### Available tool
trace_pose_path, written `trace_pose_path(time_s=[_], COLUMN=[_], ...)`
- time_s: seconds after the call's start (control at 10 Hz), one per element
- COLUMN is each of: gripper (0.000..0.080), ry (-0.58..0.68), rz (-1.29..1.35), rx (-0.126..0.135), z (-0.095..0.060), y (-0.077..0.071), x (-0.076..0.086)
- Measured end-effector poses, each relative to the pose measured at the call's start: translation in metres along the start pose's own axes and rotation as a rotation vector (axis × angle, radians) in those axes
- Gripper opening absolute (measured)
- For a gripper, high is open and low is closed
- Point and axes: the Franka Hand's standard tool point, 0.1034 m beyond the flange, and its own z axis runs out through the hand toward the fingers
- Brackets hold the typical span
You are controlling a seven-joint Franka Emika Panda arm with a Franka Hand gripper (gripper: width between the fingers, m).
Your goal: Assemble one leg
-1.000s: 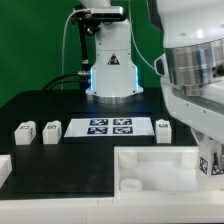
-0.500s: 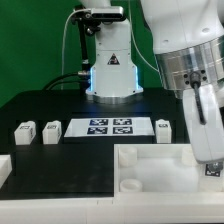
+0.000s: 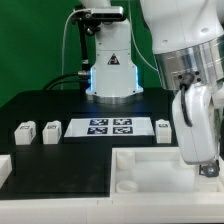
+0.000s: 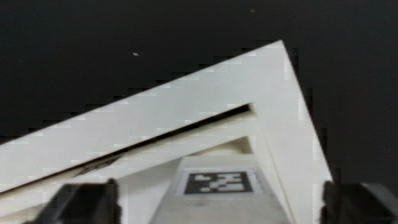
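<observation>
A leg (image 4: 222, 183), a small white block with a black-and-white tag on its face, stands in a corner of the large white panel (image 4: 196, 105). My gripper (image 4: 222, 205) is open and straddles it, one dark finger (image 4: 80, 203) on each side with a gap to the block. In the exterior view the gripper (image 3: 205, 165) hangs over the panel (image 3: 150, 165) at its right end, and the arm hides most of the leg there. Three more legs stand on the black table: two at the exterior view's left (image 3: 25, 131) (image 3: 51, 130) and one right of the marker board (image 3: 164, 128).
The marker board (image 3: 107, 127) lies flat in the middle of the table. The robot's base (image 3: 110, 70) stands behind it, in front of a green backdrop. A white part (image 3: 4, 170) shows at the left front edge.
The wrist has turned and shifted a little to the exterior view's left over the panel's right end. The leg's tag, seen below the gripper a second ago, still shows there.
</observation>
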Motion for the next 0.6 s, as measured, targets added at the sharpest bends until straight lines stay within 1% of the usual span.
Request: trace_pose_path(time_s=[0.1,0.4,0.6], gripper=[0.0622,0.0643,0.0649], ry=[0.001,-0.009,-0.008], rz=[-0.028,-0.047,-0.05], rx=[-0.004,0.003,0.001], z=[-0.001,-0.024,-0.023], y=[0.003,0.013,0.014], x=[0.001,-0.001,-0.002])
